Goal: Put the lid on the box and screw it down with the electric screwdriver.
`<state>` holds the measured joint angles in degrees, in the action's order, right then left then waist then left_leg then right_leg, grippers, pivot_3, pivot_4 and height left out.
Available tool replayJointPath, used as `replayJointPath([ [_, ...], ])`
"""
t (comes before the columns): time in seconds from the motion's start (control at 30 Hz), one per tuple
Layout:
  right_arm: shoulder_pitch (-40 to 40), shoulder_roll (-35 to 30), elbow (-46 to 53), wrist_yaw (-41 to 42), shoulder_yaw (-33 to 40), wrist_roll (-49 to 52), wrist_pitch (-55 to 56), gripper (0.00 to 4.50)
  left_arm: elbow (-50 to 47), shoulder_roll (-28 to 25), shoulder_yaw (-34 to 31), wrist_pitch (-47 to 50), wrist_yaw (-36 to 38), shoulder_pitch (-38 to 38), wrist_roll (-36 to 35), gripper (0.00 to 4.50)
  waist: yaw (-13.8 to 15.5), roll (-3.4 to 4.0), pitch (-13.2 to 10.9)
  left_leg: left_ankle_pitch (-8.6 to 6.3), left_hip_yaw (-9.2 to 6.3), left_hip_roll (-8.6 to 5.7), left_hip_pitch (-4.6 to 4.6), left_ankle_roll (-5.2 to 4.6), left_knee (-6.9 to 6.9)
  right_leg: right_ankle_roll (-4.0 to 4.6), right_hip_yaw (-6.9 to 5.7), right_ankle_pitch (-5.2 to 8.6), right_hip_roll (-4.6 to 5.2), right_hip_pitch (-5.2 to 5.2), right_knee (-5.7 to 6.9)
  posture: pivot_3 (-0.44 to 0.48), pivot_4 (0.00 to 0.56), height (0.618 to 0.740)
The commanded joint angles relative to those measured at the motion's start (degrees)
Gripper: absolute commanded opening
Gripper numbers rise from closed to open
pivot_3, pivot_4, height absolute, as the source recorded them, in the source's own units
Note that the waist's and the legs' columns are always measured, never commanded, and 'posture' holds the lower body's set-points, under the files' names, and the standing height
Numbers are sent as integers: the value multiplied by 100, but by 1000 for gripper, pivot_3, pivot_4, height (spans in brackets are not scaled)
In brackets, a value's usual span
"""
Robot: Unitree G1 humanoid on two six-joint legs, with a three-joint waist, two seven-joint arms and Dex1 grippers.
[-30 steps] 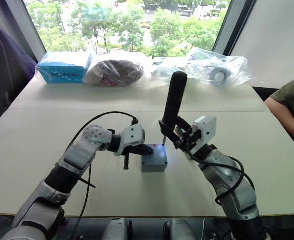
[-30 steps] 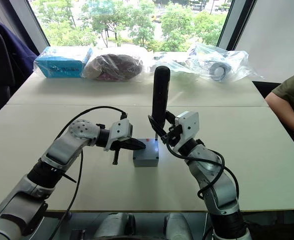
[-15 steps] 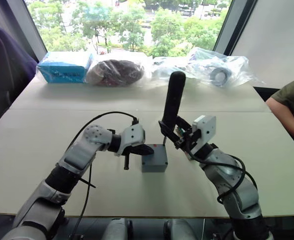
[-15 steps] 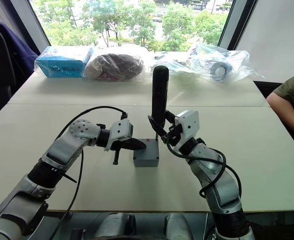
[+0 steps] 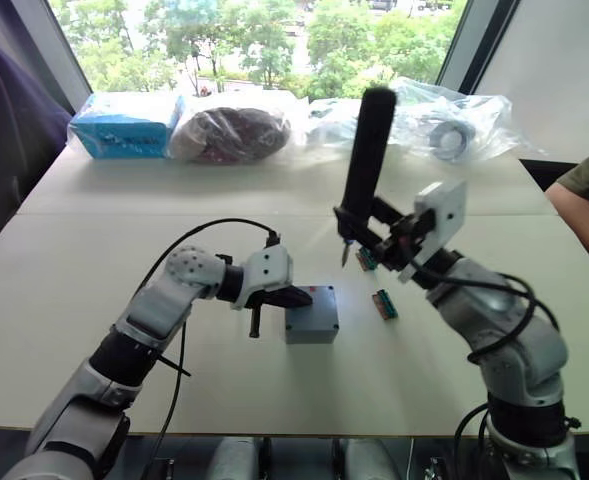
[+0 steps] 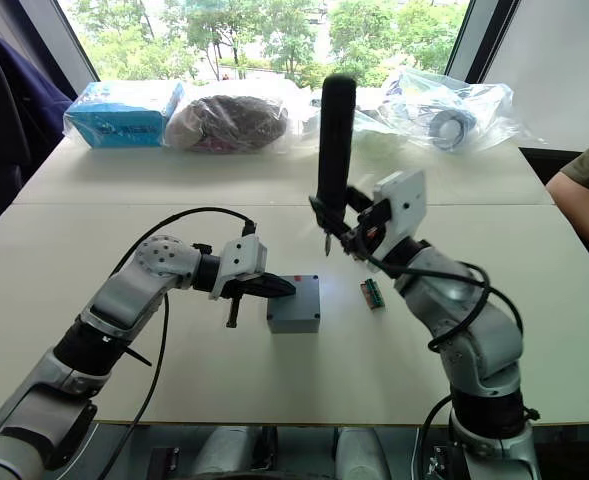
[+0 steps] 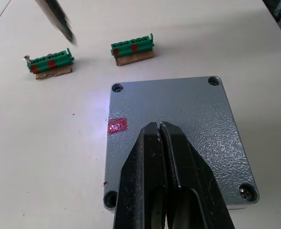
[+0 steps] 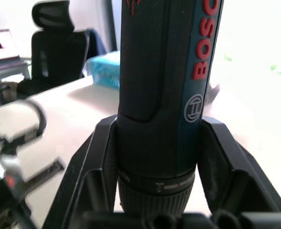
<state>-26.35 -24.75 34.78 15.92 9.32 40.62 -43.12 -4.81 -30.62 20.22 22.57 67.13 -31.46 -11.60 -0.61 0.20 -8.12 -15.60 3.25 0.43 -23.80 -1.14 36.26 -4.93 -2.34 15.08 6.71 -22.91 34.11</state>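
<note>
The lid (image 7: 178, 138) is sitting on the box (image 5: 311, 325); my left gripper (image 7: 160, 143), fingers pressed together, is pinning it. My right gripper (image 5: 374, 232) is clamping the electric screwdriver (image 5: 364, 160) aloft; corner screws look unfinished.

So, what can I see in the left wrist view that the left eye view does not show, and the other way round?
Left wrist view alone: the lid's corner screw holes, some with screw heads, and the red dots on the two green connectors.

Left eye view alone: the right gripper clamping the upright electric screwdriver, raised off the box, and the packets by the window.

Both: the left gripper, shut, pressing on the lid, and the red mark.
</note>
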Motion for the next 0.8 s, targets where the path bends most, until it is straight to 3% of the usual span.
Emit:
replayJointPath([
  [0.03, -592, -57, 212, -356, 561, 928, -389, 1739, 141, 200, -254, 616, -288, 194, -305, 0, 1, 4, -4, 1, -1, 0, -11, 0, 0, -2, -3, -1, -1, -7, 4, 0, 150, 740],
  [0.13, -1023, -204, -398, -1150, 1224, 1922, -1107, 1739, -127, 616, -1101, 1112, -784, -60, -1061, 0, 5, 0, -51, 15, -12, 1, -62, 15, 15, -27, -23, -14, -5, -48, 22, 0, 150, 740],
  [0.27, -1353, -1123, -1581, -2239, 1816, 3657, -2404, 1739, -310, 319, -1338, 1796, -337, -454, -1676, 0, 17, -9, -167, 16, -43, 8, -125, 15, 103, -49, -65, -26, -9, -63, 63, 0, 150, 740],
  [0.37, -1186, -2160, -2303, -2551, 1794, 4324, -3362, 1739, -679, -230, -1075, 1800, 212, -646, -1704, 0, 19, 27, -219, 16, -43, -8, -158, 13, 146, -49, -80, -26, -2, -84, 92, 0, 150, 740],
  [0.53, -321, -3372, -3195, -3029, 1508, 5640, -4031, 1739, -1050, -732, -828, 1731, 848, -779, -1798, 0, 63, 9, -235, 6, -37, -11, -159, -9, 158, -64, -84, -17, -28, -80, 99, 0, 150, 740],
  [0.8, 510, -3906, -4150, -3790, 580, 6868, -3575, 1739, -1117, -1086, -396, 1150, 1179, -534, -1372, 0, 95, 5, -237, 4, -30, 16, -157, -12, 188, -102, -73, -34, -63, -79, 104, 0, 150, 740],
])
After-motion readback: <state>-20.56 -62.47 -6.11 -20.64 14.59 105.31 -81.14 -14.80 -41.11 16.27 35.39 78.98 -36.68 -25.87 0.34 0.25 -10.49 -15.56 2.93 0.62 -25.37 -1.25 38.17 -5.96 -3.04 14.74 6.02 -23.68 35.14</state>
